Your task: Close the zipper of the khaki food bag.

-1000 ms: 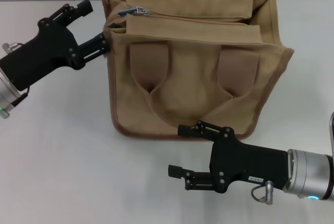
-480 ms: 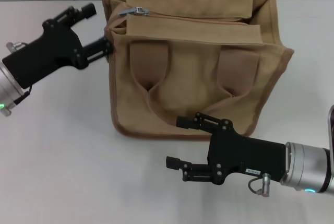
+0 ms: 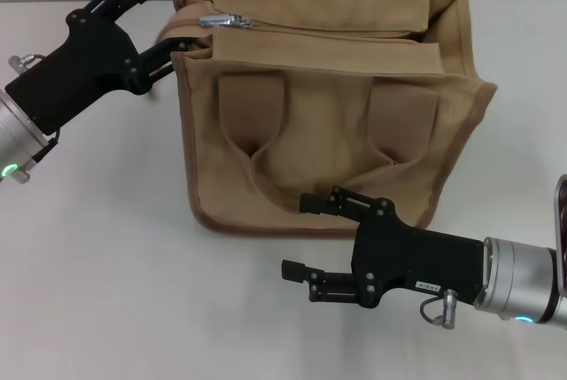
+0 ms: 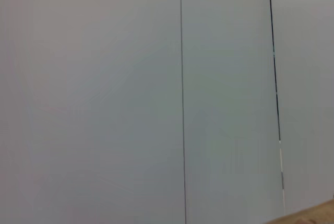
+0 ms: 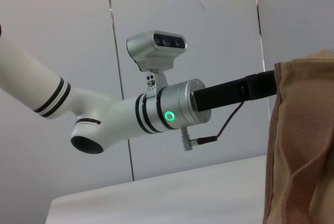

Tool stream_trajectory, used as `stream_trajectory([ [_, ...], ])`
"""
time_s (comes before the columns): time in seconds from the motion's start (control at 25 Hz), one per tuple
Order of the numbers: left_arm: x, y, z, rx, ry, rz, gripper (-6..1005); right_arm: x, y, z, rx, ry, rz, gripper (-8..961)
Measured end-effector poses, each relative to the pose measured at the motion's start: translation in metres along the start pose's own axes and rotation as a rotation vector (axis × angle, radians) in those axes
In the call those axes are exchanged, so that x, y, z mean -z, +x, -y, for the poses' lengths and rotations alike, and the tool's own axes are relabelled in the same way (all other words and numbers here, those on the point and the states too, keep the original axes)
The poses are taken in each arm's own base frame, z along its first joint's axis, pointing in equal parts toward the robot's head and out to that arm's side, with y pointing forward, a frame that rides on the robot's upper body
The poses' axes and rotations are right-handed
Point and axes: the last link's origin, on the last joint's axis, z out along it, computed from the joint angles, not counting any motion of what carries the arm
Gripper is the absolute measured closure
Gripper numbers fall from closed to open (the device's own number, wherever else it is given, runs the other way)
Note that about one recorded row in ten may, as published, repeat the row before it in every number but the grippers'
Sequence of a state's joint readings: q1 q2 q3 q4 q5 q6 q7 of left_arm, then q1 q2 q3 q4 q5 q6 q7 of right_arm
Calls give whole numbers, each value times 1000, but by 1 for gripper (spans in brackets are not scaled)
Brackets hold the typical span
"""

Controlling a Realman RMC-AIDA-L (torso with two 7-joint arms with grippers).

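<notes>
Reaching in at the far left corner of the khaki food bag, the left hand has its fingers spread, the lower one touching or just under the bag's top edge, the upper one up beside the corner; nothing pinched. Bag stands on the white tabletop, broad side with two strap handles toward the robot. Zipper runs along the top; its silver pull tab sits at the left end, just beside the left hand, track to its right apparently open. Judgement: approach-to-grasp step, zip not yet started. Next move calls for pinching the fabric end of the zipper strip at the bag's left, likely with the bag steadied. Right hand hovers low near the bag's front bottom edge, fingers spread, empty. Small white label on right hand's body, unreadable; no brand visible on bag
</notes>
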State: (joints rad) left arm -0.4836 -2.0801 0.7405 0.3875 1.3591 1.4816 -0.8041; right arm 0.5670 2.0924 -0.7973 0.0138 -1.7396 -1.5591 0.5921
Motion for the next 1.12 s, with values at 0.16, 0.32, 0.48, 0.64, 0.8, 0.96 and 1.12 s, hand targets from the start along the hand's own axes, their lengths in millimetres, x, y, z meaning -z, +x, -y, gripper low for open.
stream_trajectory([
  [0.16, 5, -3, -4, 5, 0, 2, 260, 0, 1, 0, 0, 3, -4, 119],
  [0.32, 7, -6, -9, -44, -22, 2, 300, 0, 1, 1, 1, 6, -10, 119],
  [0.48, 6, -8, -14, -19, -8, -28, 340, -1, 1, 2, 3, 5, -10, 119],
  [0.64, 8, -9, -14, -10, 0, -28, 597, -1, 1, 1, -1, 6, -10, 120],
  [0.8, 9, -10, -15, 1, 4, -31, 783, -1, 2, 1, -3, 7, -10, 120],
  [0.96, 10, -13, -17, 21, 9, -33, 871, -1, 2, 1, -5, 8, -10, 120],
  [1.12, 11, -12, -19, 29, 4, -42, 925, 0, 0, 1, -15, 23, 10, 120],
])
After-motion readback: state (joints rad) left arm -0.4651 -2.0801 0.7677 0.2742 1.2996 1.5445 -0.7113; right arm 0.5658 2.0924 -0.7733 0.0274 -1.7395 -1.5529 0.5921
